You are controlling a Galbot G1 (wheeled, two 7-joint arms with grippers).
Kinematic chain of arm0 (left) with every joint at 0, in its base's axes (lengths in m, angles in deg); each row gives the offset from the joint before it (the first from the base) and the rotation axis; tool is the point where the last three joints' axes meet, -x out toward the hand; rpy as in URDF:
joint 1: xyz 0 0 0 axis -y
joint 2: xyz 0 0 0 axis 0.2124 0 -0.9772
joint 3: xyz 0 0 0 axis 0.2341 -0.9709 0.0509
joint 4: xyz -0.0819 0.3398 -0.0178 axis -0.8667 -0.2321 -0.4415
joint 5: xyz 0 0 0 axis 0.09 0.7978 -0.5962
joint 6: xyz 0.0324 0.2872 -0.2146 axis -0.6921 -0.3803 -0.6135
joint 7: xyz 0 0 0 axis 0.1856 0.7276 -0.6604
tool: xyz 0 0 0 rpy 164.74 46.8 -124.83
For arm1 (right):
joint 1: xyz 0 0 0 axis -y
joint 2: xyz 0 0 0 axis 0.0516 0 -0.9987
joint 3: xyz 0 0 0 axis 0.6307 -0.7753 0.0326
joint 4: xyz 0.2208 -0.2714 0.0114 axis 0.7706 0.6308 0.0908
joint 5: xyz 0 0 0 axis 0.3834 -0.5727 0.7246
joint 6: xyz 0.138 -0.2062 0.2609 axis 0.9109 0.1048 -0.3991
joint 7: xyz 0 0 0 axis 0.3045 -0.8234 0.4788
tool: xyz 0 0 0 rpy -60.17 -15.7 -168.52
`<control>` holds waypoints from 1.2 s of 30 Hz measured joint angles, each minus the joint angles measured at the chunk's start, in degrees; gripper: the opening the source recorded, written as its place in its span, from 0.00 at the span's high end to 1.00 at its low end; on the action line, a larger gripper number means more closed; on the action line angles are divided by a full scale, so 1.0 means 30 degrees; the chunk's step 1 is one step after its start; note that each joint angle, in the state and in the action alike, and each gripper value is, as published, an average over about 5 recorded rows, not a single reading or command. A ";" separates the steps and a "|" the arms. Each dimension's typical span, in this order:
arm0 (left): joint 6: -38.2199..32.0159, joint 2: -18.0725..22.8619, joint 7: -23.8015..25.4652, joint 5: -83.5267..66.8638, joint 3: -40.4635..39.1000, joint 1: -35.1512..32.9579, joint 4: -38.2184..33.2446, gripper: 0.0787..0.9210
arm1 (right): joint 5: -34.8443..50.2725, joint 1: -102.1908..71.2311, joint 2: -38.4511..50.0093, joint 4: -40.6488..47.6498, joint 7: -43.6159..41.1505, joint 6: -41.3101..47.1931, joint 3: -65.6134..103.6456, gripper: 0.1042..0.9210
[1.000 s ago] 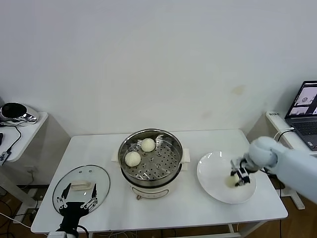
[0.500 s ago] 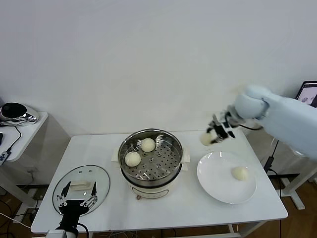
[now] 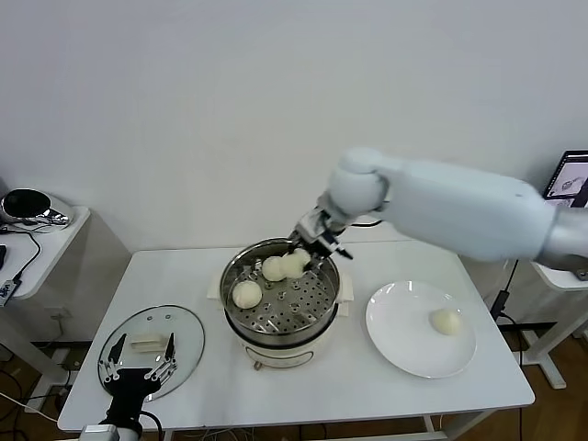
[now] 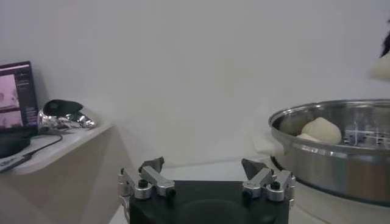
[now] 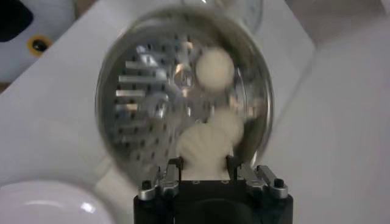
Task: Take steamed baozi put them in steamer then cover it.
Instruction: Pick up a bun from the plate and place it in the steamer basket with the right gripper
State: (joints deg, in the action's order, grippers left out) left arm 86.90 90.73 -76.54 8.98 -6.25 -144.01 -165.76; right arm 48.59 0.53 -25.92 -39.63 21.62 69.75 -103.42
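My right gripper (image 3: 299,257) is shut on a cream-white baozi (image 3: 294,265) and holds it just above the far side of the steamer (image 3: 285,333). In the right wrist view the held baozi (image 5: 201,143) sits between the fingers of the right gripper (image 5: 203,161), over the perforated tray. Two baozi (image 3: 246,294) (image 3: 272,268) lie in the steamer. One more baozi (image 3: 446,322) rests on the white plate (image 3: 404,322). The glass cover (image 3: 147,326) lies flat at the table's left front. My left gripper (image 3: 138,367) hovers open over the cover's near edge, empty.
A side table (image 3: 55,225) with a shiny object stands at the left. A laptop (image 3: 571,179) is at the far right edge. The steamer's steel wall (image 4: 329,152) stands close beside my left gripper (image 4: 204,170).
My right gripper lifted one baozi off the plate and carried it left and up, then down to just above the steamer. The left arm has hardly moved.
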 measured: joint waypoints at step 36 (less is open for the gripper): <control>-0.0111 -0.0074 -0.0010 -0.0080 -0.0050 0.0048 0.0089 0.12 | -0.4463 -0.0454 -0.1440 -0.0337 -0.0304 -0.6534 -0.1240 0.17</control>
State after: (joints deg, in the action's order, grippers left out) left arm 86.57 90.51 -76.57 8.74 -6.40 -143.86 -165.49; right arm 35.20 -0.83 -30.23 -40.64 20.70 50.15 -107.14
